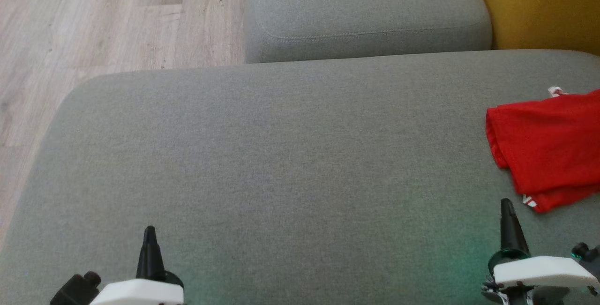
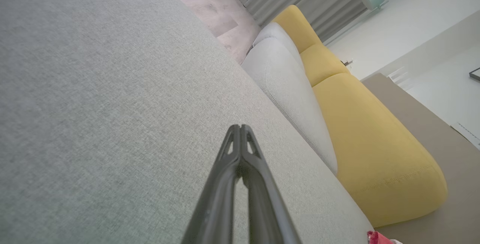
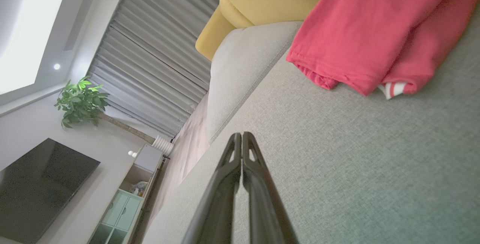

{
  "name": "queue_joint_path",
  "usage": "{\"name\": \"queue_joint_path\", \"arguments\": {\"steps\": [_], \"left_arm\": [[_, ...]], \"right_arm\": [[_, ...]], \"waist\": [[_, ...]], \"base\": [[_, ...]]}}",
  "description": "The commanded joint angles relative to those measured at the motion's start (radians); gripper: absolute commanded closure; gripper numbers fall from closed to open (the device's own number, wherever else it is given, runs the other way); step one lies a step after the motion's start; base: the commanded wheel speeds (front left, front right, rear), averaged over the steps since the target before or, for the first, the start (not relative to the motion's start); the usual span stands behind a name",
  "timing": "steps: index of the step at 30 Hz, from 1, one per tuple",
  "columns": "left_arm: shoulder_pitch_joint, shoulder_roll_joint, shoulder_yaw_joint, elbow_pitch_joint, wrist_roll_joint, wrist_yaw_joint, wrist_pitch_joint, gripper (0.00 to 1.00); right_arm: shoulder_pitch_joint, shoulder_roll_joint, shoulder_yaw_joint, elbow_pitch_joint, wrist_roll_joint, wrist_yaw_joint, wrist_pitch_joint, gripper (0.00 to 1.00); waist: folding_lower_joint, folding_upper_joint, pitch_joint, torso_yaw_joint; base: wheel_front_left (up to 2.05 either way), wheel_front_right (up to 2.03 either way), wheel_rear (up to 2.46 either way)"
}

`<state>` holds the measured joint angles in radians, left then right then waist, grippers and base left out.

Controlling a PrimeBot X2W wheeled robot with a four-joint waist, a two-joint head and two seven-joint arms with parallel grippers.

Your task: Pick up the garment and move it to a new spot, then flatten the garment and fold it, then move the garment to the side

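Note:
The garment (image 1: 548, 148) is red with a white-striped trim and lies folded at the far right of the grey sofa seat (image 1: 281, 155). The right wrist view has the garment (image 3: 375, 26) at its upper right, and a small red corner of the garment (image 2: 378, 237) peeks in at the bottom right of the left wrist view. My right gripper (image 1: 506, 204) is shut and empty, just below and left of the garment's near corner, apart from it. At the lower left my left gripper (image 1: 149, 231) is shut too, holding nothing, over bare cushion. Both fingertip pairs, left gripper (image 2: 240, 127) and right gripper (image 3: 241, 135), press together.
A second grey cushion (image 1: 365, 10) sits behind the seat, with a yellow cushion (image 1: 539, 5) at the back right. Wooden floor (image 1: 93, 19) lies past the seat's left edge. A television (image 3: 37, 187), cabinet (image 3: 127, 199) and potted plant (image 3: 80, 101) stand across the room.

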<state>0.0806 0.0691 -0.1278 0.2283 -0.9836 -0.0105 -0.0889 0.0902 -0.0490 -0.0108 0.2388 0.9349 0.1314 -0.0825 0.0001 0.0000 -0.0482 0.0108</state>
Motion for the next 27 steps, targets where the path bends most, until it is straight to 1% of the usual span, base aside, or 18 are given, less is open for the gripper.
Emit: {"name": "queue_joint_path", "arguments": {"steps": [1, 24, 27], "left_arm": [[-0.059, 0.013, 0.034, -0.023, -0.034, -0.013, 0.006, 1.00], [-0.109, 0.013, 0.098, -0.008, -0.286, -0.056, 0.069, 1.00], [-0.118, 0.013, 0.110, -0.006, -0.331, -0.063, 0.081, 1.00]], "right_arm": [[-0.056, -0.025, 0.003, -0.029, 0.039, 0.000, 0.009, 1.00], [-0.112, -0.026, -0.024, -0.016, 0.305, -0.001, 0.071, 1.00], [-0.122, -0.026, -0.029, -0.014, 0.354, -0.001, 0.083, 1.00]], "waist": [[-0.0001, 0.0000, 0.002, 0.000], [-0.0001, 0.0000, 0.022, -0.005], [-0.0001, 0.0000, 0.025, -0.005]], "base": [[0.00, 0.00, 0.00], [0.00, 0.00, 0.00], [0.00, 0.00, 0.00]]}}
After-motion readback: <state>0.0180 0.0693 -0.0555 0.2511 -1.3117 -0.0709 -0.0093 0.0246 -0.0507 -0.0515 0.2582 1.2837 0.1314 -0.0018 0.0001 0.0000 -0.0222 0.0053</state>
